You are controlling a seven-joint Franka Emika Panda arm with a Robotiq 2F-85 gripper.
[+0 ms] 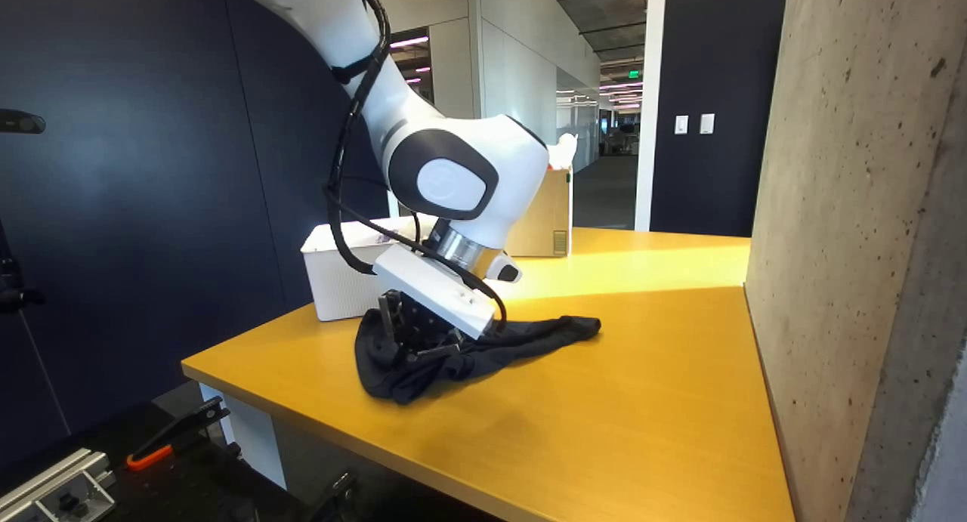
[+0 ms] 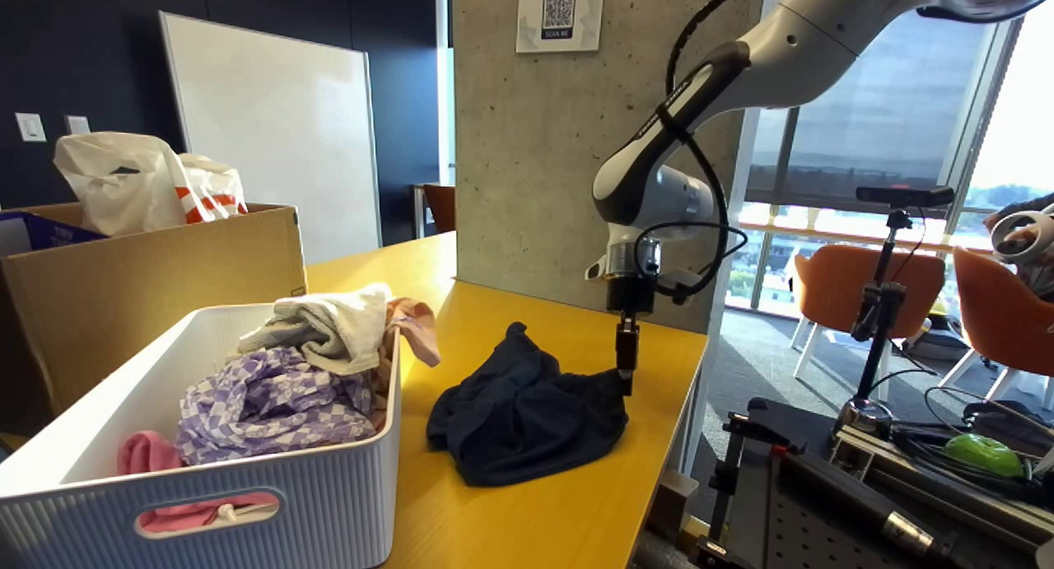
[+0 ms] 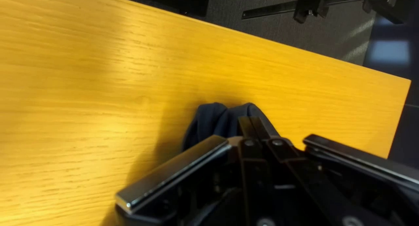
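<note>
Wrist view: we look along the gripper (image 3: 252,123), its two fingers pressed together over the dark cloth (image 3: 209,121) — whether a fold is caught between them we cannot tell. Rounded folds show just past the fingertips, against the yellow wood of the table (image 3: 98,88); the rest of the fabric is hidden beneath the gripper.

In an exterior view we find the gripper slanting down onto the thick, bunched end of the cloth (dark on dark, so its fingertips are lost to us). From there the long axis runs toward the concrete wall (image 1: 846,205), tapering to a narrow end (image 1: 582,326) well apart from the fingers.

In an exterior view we read what we judge the governing relation — gripper at the margin, cloth to one side. The gripper stands upright at the cloth's border, seemingly in contact with it, on the side nearer the table edge (image 2: 659,470). Nearly all the fabric lies on its other side, spread flat and rumpled on the tabletop between the gripper and the white bin (image 2: 338,478), which holds crumpled fabrics (image 2: 280,404).
</note>
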